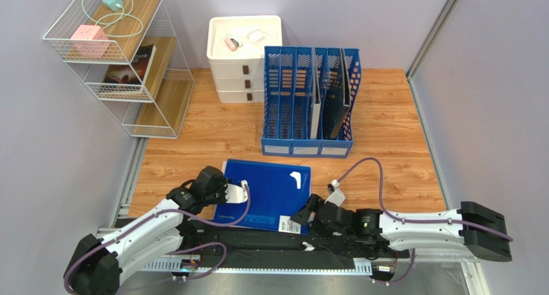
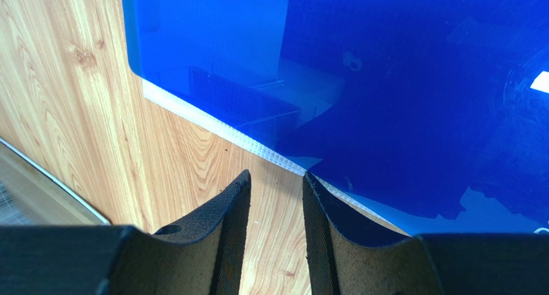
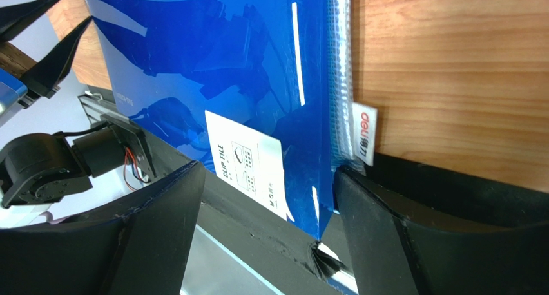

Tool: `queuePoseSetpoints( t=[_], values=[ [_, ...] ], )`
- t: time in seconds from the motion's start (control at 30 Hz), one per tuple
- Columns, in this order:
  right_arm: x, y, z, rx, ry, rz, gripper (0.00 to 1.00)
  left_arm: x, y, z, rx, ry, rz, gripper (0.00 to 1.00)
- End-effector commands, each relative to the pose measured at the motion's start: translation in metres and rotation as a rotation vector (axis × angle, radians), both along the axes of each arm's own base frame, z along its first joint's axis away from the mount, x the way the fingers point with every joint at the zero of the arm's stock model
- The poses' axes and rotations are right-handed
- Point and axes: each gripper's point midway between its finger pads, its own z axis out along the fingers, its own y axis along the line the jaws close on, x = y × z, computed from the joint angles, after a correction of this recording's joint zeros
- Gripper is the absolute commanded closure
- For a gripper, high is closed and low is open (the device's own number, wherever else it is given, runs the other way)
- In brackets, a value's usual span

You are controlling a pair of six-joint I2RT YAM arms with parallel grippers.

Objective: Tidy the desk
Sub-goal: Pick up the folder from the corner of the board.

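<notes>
A blue clip file [image 1: 267, 192] lies flat on the desk [image 1: 386, 127] near its front edge, with its near right corner past that edge. My left gripper [image 1: 241, 192] is at the file's left edge. It is open to a narrow gap, and only wood shows between its fingers in the left wrist view [image 2: 276, 176]; the file's pale edge [image 2: 212, 124] lies just beyond the tips. My right gripper [image 1: 298, 219] stands wide open [image 3: 267, 172] around the file's overhanging corner [image 3: 309, 198], not touching it. A white label [image 3: 248, 169] is stuck near that corner.
A blue file rack [image 1: 308, 102] holding a few folders stands behind the file. A white drawer unit [image 1: 243, 57] is at the back, and a white wire shelf [image 1: 119, 57] with a pink cube and a book at the back left. A black strip [image 1: 258, 243] runs along the front edge.
</notes>
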Motion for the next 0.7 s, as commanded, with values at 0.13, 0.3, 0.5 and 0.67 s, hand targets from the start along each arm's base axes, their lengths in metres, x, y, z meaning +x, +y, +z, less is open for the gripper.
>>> queuePoseSetpoints(
  t=[0.13,0.3,0.5,0.67],
  values=[
    [0.004,0.009,0.000,0.052,-0.004,-0.024,0.19,-0.003,-0.019,0.000,-0.029,0.069,-0.037,0.58],
    [0.005,0.014,0.006,0.091,-0.011,-0.027,0.20,-0.003,-0.030,0.000,-0.008,0.090,-0.060,0.58],
    [0.007,0.010,0.008,0.156,-0.015,-0.048,0.23,-0.001,-0.040,-0.002,-0.004,0.110,-0.068,0.58],
    [0.009,0.014,0.022,0.264,-0.033,-0.064,0.28,-0.001,-0.048,-0.001,-0.003,0.122,-0.078,0.58]
  ],
)
